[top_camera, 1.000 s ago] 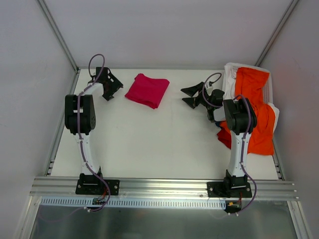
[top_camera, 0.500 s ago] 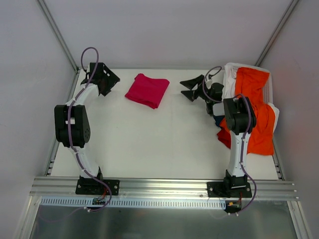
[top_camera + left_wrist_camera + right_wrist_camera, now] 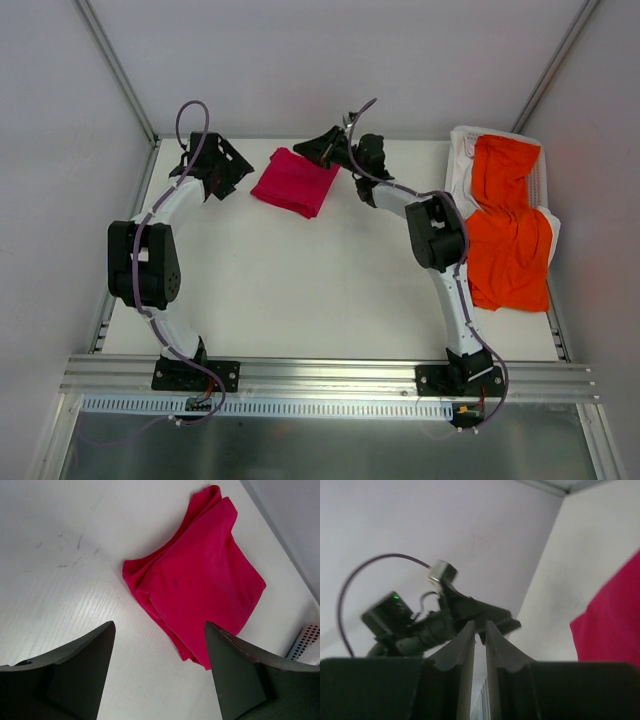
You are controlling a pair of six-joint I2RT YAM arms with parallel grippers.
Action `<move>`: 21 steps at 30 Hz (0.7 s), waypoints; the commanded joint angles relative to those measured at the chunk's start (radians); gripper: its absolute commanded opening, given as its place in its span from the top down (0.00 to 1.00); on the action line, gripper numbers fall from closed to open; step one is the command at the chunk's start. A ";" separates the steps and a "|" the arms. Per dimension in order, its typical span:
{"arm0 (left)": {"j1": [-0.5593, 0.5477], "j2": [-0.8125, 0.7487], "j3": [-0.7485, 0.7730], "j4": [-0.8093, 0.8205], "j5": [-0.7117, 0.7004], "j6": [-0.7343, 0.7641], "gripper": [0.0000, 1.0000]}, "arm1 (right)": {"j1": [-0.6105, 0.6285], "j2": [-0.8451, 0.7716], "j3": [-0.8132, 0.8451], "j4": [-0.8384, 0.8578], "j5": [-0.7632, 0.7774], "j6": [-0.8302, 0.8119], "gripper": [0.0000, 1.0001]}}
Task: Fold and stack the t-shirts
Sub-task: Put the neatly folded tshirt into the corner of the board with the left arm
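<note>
1. Across the whole cell: white surface point(image 3: 300, 290), walled on 3 sides, arm bases bolted at near edge.
2. Right arm point(image 3: 435, 235): stretched far fwd and leftward, wrist over the far part of the surface, just beside the crimson shirt's far-right corner.
3. Left arm point(image 3: 140, 265): bent up along the left edge, wrist at far-left corner, angled twd the crimson shirt.
4. Orange shirt point(image 3: 505, 240): unfolded and rumpled along the right edge, far half draped on a white item point(image 3: 460, 150) w/ a perforated rim, near half on the surface. Well apart from both wrists.
5. Crimson shirt point(image 3: 296, 181): folded to a rough square, lying far-centre on the surface betw. the two wrists. Left wrist view shows it point(image 3: 200, 585) flat w/ layered edges on its near-left side; nothing touches it.
6. Left fingers point(image 3: 75, 670): wide apart, empty, above bare surface just short of the crimson shirt.
7. Right fingers point(image 3: 465, 650): nearly together, only a thin slit betw. them, nothing in it. Crimson shirt point(image 3: 615, 625) sits off to their right, not touching. Left wrist w/ purple cable shows beyond them, blurred.
</note>
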 commanded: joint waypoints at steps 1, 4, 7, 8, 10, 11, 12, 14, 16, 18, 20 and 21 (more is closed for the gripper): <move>0.007 -0.073 -0.013 0.013 -0.025 0.008 0.28 | 0.051 0.025 -0.059 -0.002 0.025 0.032 0.83; 0.008 -0.071 -0.016 0.013 -0.020 0.007 0.28 | 0.085 0.010 -0.126 0.031 0.027 0.019 0.83; 0.007 -0.067 -0.023 0.013 -0.011 0.005 0.28 | 0.085 0.001 -0.209 0.033 0.030 -0.020 0.83; 0.008 -0.067 -0.026 0.013 -0.010 0.007 0.28 | 0.076 0.013 -0.235 0.044 0.025 -0.023 0.83; 0.008 -0.074 -0.029 0.013 -0.010 0.011 0.28 | 0.065 0.031 -0.255 0.068 0.018 -0.014 0.84; 0.008 -0.076 -0.032 0.013 -0.013 0.016 0.29 | 0.059 0.050 -0.274 0.090 0.012 -0.011 0.83; 0.007 -0.079 -0.032 0.012 -0.014 0.019 0.29 | 0.054 0.059 -0.277 0.094 0.008 -0.011 0.84; 0.008 -0.087 -0.035 0.013 -0.017 0.025 0.29 | 0.051 0.086 -0.291 0.120 0.001 -0.009 0.84; 0.008 -0.093 -0.033 0.013 -0.016 0.030 0.29 | 0.051 0.105 -0.286 0.130 -0.005 -0.009 0.84; 0.008 -0.097 -0.032 0.012 -0.011 0.033 0.29 | 0.053 0.132 -0.274 0.143 -0.012 -0.004 0.84; 0.007 -0.099 -0.030 0.013 -0.010 0.034 0.29 | 0.053 0.149 -0.257 0.150 -0.016 0.003 0.84; 0.008 -0.100 -0.030 0.013 -0.005 0.034 0.29 | 0.054 0.169 -0.237 0.153 -0.018 0.009 0.84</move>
